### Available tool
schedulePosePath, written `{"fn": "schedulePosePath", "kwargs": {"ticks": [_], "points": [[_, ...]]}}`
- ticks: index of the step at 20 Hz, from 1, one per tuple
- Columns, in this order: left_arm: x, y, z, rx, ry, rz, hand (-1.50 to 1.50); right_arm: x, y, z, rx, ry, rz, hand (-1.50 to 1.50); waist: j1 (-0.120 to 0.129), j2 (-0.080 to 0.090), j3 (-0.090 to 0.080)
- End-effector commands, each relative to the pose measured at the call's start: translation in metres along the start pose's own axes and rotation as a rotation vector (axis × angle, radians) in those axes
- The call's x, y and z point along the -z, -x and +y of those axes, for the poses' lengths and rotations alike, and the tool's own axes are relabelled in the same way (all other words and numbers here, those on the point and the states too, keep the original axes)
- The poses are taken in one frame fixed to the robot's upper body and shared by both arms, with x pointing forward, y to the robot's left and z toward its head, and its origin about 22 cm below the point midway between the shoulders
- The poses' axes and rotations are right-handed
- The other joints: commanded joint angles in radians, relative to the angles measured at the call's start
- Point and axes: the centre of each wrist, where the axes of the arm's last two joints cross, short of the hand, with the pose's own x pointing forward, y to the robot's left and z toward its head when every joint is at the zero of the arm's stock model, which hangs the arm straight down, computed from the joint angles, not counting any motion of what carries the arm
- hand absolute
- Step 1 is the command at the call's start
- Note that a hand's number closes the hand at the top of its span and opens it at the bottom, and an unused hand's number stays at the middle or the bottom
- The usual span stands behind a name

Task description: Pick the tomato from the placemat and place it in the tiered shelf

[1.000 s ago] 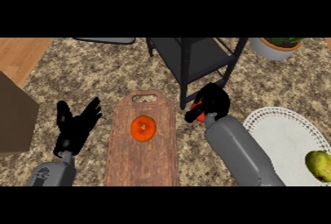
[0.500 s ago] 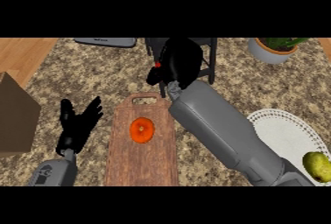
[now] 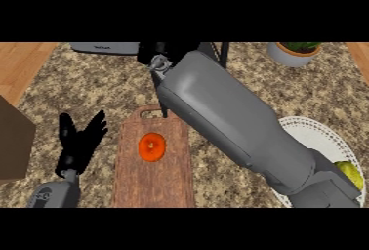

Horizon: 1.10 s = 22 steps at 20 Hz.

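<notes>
My right arm (image 3: 238, 127) reaches far across the counter (image 3: 79, 83), up to the top of the view. My right hand (image 3: 160, 50) is there, black against the dark bars of the tiered shelf (image 3: 224, 51). The top edge of the view cuts off most of that hand, so I cannot tell if it is open or shut. I cannot see the tomato anywhere in this view, so I cannot tell if it is in that hand or in the shelf.

My left hand (image 3: 79, 139) rests low on the left. Its fingers are straight and spread, pointing up, and it holds nothing.

Just beside it lies a long wooden board (image 3: 155, 180) with 1 round orange thing (image 3: 151, 147) on it. On the right is the white round placemat (image 3: 317, 134), partly under my arm. 1 yellow-green fruit (image 3: 349, 173) lies on it.

A plant pot (image 3: 292, 52) stands at the top right. A grey thing (image 3: 104, 47) stands at the top left. A brown box (image 3: 14, 141) is at the left edge.
</notes>
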Motion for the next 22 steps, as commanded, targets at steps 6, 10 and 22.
{"fn": "schedulePosePath", "kwargs": {"ticks": [6, 10, 22], "points": [[-0.008, -0.006, 0.015, -0.013, -0.021, -0.019, 0.0, 0.02, -0.051, -0.059, 0.088, 0.15, 0.25, 1.5, -0.037, -0.005, 0.002], [-0.016, 0.019, 0.02, -0.026, -0.048, 0.018, 0.0, 0.039, -0.059, -0.089, 0.091, 0.161, 0.272, 1.5, -0.044, -0.001, 0.002], [-0.016, -0.004, 0.0, -0.023, -0.046, -0.027, 0.0, 0.095, -0.015, -0.062, 0.0, 0.061, 0.281, 1.5, -0.047, 0.011, 0.003]]}}
